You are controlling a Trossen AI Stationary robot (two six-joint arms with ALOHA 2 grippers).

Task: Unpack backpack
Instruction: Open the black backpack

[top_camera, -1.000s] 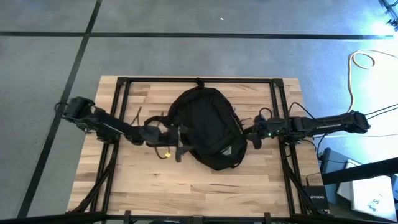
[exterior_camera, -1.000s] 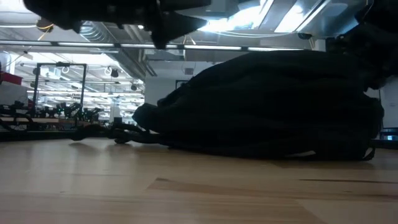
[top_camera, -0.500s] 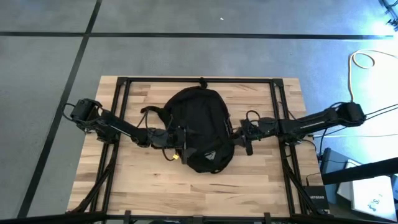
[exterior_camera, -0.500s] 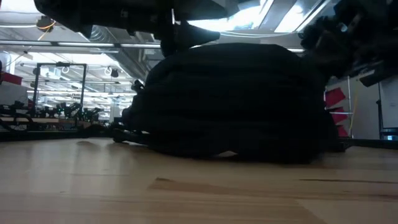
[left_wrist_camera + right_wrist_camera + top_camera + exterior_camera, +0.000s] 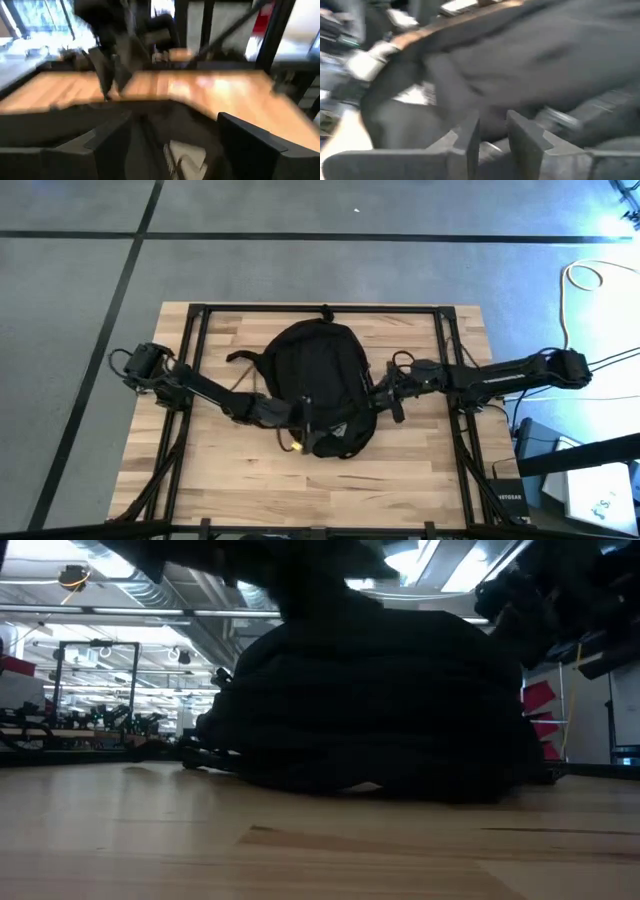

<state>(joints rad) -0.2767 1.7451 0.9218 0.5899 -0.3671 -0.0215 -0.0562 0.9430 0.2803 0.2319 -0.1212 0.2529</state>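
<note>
On the light wooden table [image 5: 230, 470], the large black rounded fabric backpack [image 5: 320, 380] is lying mid-table. The left gripper [image 5: 312, 430] is hovering over it, fingers apart; the right gripper [image 5: 378, 396] is against its right side, fingers nearly closed.

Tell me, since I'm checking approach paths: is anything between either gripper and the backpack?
Nothing visible. The left gripper is over the backpack's near-left part with fingers apart, and the right gripper is right against its right edge, fingers nearly closed. Only the wooden table surrounds the bag.

arms: dark, jointed, slim | cables: black loops at joints | left hand [image 5: 170, 145]: flat dark fingers
</note>
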